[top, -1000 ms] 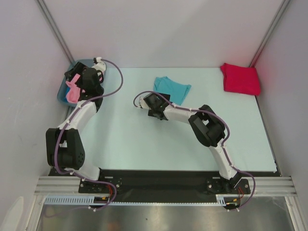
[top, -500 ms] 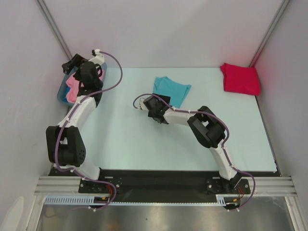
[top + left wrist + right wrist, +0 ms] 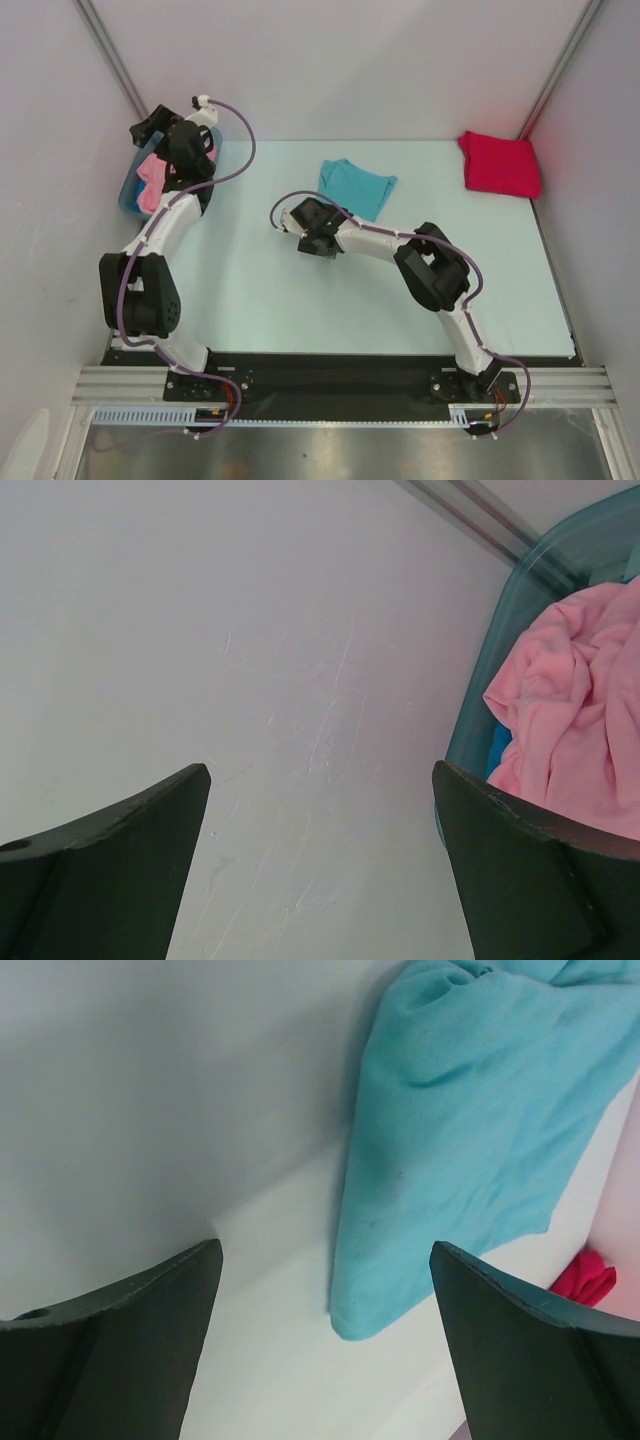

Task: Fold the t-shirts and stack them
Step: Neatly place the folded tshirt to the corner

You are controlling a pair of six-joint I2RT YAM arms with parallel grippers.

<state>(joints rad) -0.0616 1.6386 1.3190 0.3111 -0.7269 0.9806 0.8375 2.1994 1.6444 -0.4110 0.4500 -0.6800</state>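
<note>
Pink t-shirt (image 3: 150, 187) lies in the tub (image 3: 472, 715), turquoise t-shirt (image 3: 358, 185) on table (image 3: 260, 295).

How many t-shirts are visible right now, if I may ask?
3: turquoise t-shirt mid-table, red t-shirt in the far right corner, pink t-shirt in the tub; more may hide beneath.

Desk (image 3: 260, 300) is open across the centre and near edge. Far edge: turquoise t-shirt (image 3: 357, 185) sits mid, crimson t-shirt (image 3: 498, 163) fills the far right corner. Far left corner is blocked by the tub (image 3: 127, 200) holding the pink t-shirt (image 3: 150, 190). Left end effector (image 3: 320, 780), jaws wide, faces the side wall (image 3: 250, 630) with the tub rim just beside. Right end effector (image 3: 320, 1250), jaws wide, has bare desk between them and the turquoise hem just ahead.
</note>
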